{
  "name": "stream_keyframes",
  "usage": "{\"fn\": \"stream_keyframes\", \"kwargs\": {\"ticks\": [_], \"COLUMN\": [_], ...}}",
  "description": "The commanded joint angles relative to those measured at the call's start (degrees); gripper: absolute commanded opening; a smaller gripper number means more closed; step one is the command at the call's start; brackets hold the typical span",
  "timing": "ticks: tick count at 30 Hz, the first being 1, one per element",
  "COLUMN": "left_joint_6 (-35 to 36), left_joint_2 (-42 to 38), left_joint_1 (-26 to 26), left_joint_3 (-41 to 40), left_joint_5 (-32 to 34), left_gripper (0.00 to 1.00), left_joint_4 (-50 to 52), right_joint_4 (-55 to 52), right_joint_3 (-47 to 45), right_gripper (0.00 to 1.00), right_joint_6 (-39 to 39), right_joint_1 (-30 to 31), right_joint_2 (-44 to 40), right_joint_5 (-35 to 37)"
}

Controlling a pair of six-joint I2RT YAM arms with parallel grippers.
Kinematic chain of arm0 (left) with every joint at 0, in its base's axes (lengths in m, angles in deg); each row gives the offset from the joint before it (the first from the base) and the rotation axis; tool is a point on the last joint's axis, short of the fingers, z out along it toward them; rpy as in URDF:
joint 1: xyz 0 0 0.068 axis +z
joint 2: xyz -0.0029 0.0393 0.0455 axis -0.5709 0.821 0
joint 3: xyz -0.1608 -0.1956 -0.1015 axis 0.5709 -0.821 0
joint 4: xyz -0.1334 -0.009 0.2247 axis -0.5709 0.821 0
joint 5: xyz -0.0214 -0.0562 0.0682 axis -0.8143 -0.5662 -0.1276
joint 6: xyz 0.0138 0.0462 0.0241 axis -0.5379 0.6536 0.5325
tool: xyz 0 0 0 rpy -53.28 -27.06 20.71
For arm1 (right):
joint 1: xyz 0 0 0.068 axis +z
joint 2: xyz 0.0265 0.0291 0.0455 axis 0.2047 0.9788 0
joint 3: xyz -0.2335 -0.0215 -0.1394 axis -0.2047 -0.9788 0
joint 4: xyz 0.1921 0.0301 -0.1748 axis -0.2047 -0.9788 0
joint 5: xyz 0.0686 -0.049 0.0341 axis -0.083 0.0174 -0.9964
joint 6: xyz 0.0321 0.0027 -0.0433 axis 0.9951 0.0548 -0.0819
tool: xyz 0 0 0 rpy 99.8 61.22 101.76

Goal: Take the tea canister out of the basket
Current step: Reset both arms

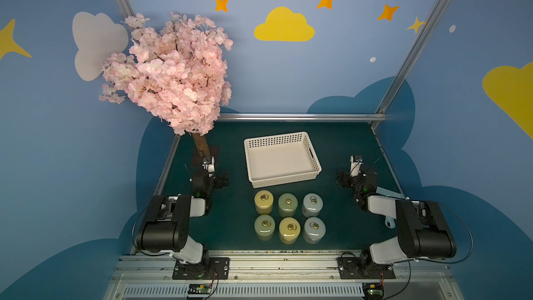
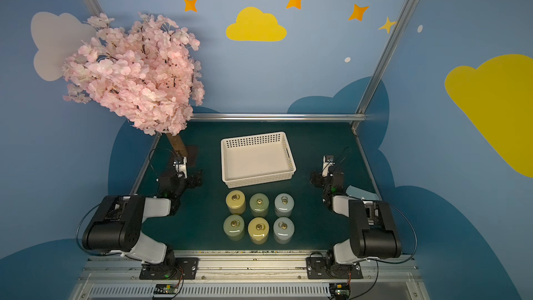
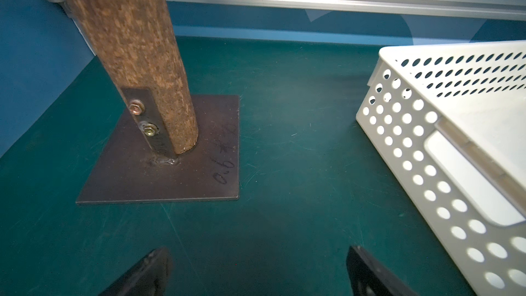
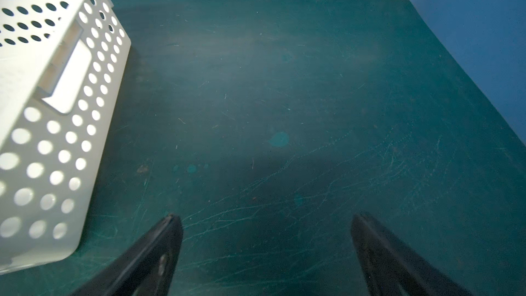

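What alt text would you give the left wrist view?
The open left gripper hovers over the green table, holding nothing. Ahead stand a brown trunk mounted on a metal plate and a white perforated basket.

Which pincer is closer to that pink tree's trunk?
Left. The left pincer sits just in front of the trunk, facing it; the right pincer is on the far side of the basket.
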Motion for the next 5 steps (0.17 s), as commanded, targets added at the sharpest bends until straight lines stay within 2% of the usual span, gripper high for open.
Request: {"fn": "stream_keyframes", "kwargs": {"ticks": [1, 5], "left_joint_6": [0.6, 0.6], "left_joint_2": [-0.5, -0.7], "left_joint_1": [-0.3, -0.3], "left_joint_3": [1.5, 1.2], "left_joint_5": [0.3, 0.3], "left_gripper": [1.0, 1.0], "left_joint_4": [0.6, 0.3], "right_joint_4": [1.3, 1.2], "right_joint_3": [0.6, 0.7], "right_gripper": [0.98, 0.98], "right_joint_6": [-0.6, -0.6], "right_joint_1": [0.2, 0.2], "right_joint_2": [-0.5, -0.6], "right_joint_5": [0.4, 0.4]}}
